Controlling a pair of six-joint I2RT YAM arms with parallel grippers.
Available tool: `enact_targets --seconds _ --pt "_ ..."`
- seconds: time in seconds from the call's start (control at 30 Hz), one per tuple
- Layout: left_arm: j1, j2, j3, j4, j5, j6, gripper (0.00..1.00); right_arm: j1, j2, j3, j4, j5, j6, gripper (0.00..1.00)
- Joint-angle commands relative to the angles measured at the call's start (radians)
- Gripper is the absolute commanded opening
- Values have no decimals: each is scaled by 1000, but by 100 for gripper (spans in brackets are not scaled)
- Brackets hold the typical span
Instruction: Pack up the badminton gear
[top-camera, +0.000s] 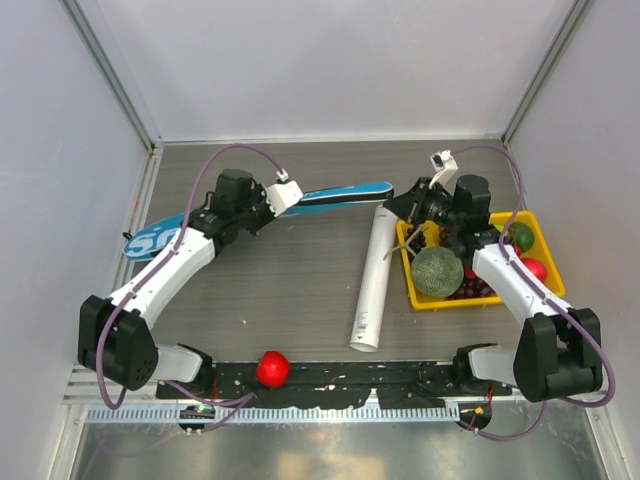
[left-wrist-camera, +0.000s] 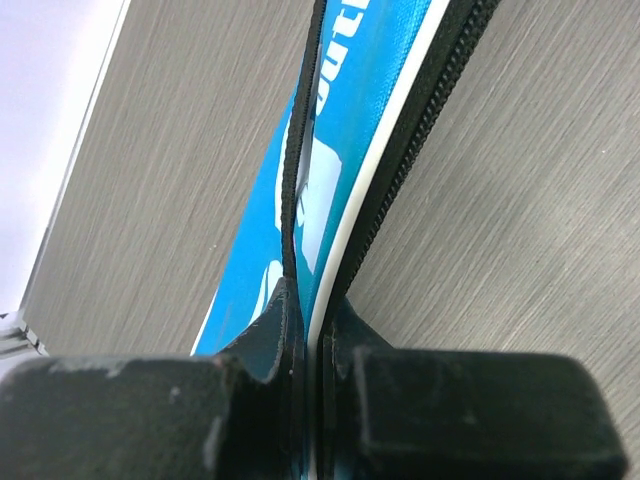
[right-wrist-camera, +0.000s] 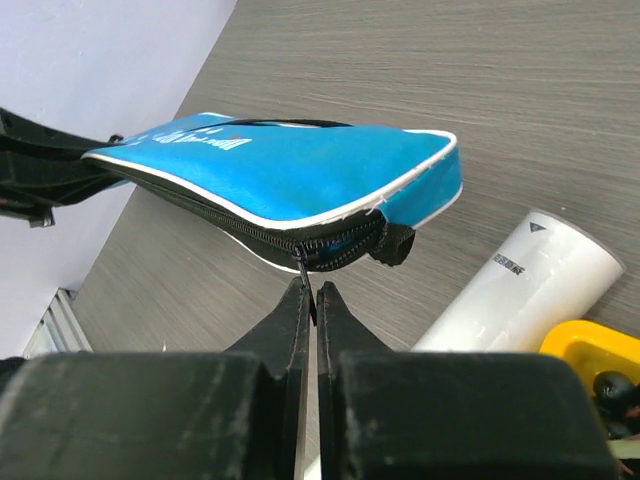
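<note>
The blue racket bag (top-camera: 345, 193) of the badminton gear is held up slanted above the back of the table, its wide end (top-camera: 150, 240) at the left. My left gripper (top-camera: 298, 198) is shut on the bag's piped edge (left-wrist-camera: 335, 200), beside the black zipper (left-wrist-camera: 420, 130). My right gripper (top-camera: 396, 204) is at the bag's narrow end, shut on the small black zipper pull (right-wrist-camera: 305, 268) just below the bag (right-wrist-camera: 290, 165). The long white tube (top-camera: 371, 285) lies right of centre, one end (right-wrist-camera: 530, 285) close to the bag's tip.
A yellow tray (top-camera: 545, 255) holding a melon and other fruit stands at the right, its corner (right-wrist-camera: 590, 345) beside the tube. A small red ball (top-camera: 272, 368) rests at the near edge between the arm bases. Grey walls enclose the table.
</note>
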Motion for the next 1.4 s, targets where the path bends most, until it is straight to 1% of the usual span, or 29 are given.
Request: enact_targets --seconds 0.0,0.07,0.1,0.13,0.17,0.2,0.23,0.27,0.3,0.33,0.37,0.4,0.43,0.47,0.5,0.53,0.57,0.6,0.63,0.67,0.7,0.77,0.9,0.97,1.03,1.17,1.23,1.3,1.37 --pt "100 -89 -28 117 -151 70 0 -128 -8 80 -81 84 -164 5" --pt "100 -118 -91 191 -141 113 0 -157 15 110 -132 61 -218 5" --pt "102 -131 -112 217 -136 128 0 -160 36 139 -185 49 -238 5" --pt "102 -134 -119 220 -136 145 0 -180 47 153 -200 41 -266 6" --pt "102 -135 -117 210 -136 154 0 -192 67 172 -262 7 -270 5" --pt "100 -132 -120 207 -136 168 0 -217 76 177 -266 -31 -268 5" --pt "102 -129 -129 213 -136 179 0 -231 91 183 -267 -112 -257 5" --pt "102 -128 -135 227 -144 183 0 -244 101 184 -257 -144 -223 5" --pt "102 -128 -143 240 -162 190 0 -244 114 183 -229 -222 -202 5" --pt "102 -129 -152 257 -179 193 0 -244 121 178 -147 -265 -136 5" --pt "102 -129 -165 282 -190 196 0 -244 136 134 -65 -351 -44 5" --pt "102 -131 -177 303 -202 208 0 -246 139 102 180 -407 183 5" --pt "100 -134 -191 326 -205 219 0 -248 148 22 346 -418 303 5" --pt "100 -138 -209 358 -204 223 0 -248 165 -12 647 -424 586 5" --pt "100 -144 -227 390 -202 223 0 -248 205 -59 766 -425 699 5" --pt "100 -149 -244 436 -197 223 0 -249 235 -69 978 -413 910 5" --pt "100 -154 -252 455 -202 223 0 -255 301 -86 1062 -403 994 5" --pt "100 -154 -258 464 -203 219 0 -261 335 -89 1244 -378 1170 5" --pt "100 -158 -263 483 -208 217 0 -277 416 -99 1326 -354 1337 5" --pt "100 -163 -273 493 -210 222 0 -286 450 -104 1412 -337 1377 5" --pt "100 -167 -281 500 -213 228 0 -304 481 -115 1411 -330 1382 5" --pt "100 -169 -284 500 -219 243 0 -332 470 -136 1414 -323 1342 5" --pt "100 -174 -278 518 -222 253 0 -370 506 -135 1414 -317 1366 5" --pt "100 -180 -272 523 -199 246 0 -382 526 -129 1414 -313 1363 5" --pt "95 -184 -260 514 -178 224 0 -383 536 -115 1414 -317 1354 5" --pt "69 -169 -212 474 -209 181 0 -363 532 -72 1391 -356 1316 5" --pt "63 -148 -156 413 -236 136 0 -355 526 -47 1364 -366 1291 8" --pt "63 -125 -110 348 -257 90 0 -350 521 -26 1321 -379 1264 15" --pt "63 -100 -68 307 -300 55 0 -343 501 -9 1257 -390 1218 18"
